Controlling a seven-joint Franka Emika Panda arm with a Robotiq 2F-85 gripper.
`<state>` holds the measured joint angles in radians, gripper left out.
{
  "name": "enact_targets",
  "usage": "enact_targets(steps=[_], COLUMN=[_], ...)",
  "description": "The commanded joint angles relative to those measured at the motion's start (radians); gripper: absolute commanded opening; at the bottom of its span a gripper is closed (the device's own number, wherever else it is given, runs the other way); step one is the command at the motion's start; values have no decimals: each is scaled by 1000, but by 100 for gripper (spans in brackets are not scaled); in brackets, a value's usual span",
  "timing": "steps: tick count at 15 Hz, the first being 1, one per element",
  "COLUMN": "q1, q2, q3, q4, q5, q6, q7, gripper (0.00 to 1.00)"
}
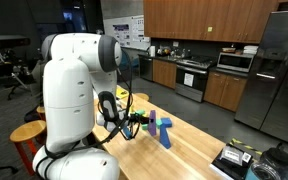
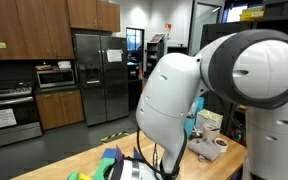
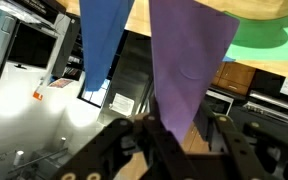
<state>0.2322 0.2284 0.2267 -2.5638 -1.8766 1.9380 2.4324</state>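
The wrist view is upside down, with the wooden tabletop (image 3: 254, 8) along its top. My gripper (image 3: 182, 126) is shut on a tall purple block (image 3: 189, 50), which stands between the two black fingers (image 3: 222, 128) and tapers down into them. A blue block (image 3: 104, 35) stands just left of the purple one, a small gap apart. A green piece (image 3: 269, 35) lies on the table at the upper right. In an exterior view the gripper (image 1: 133, 123) sits low over the table beside the blue block (image 1: 163, 129). The white arm hides the grip in the second exterior view.
The long wooden table (image 1: 189, 150) carries a green item (image 1: 141, 99) behind the gripper and a box of clutter (image 1: 246, 160) at its near end. Round stools (image 1: 27, 132) stand beside the robot base. Kitchen cabinets, a stove (image 1: 192, 78) and a fridge (image 2: 102, 75) line the walls.
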Motion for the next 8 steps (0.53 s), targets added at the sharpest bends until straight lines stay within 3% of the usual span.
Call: enact_targets(steps=[1,8], q1=[-25,-41], q2=[25,57], q3=[5,5], q4=[23,45], q5=[-21,-15], q6=[13,21], q7=[-10,-28], gripper=[13,13])
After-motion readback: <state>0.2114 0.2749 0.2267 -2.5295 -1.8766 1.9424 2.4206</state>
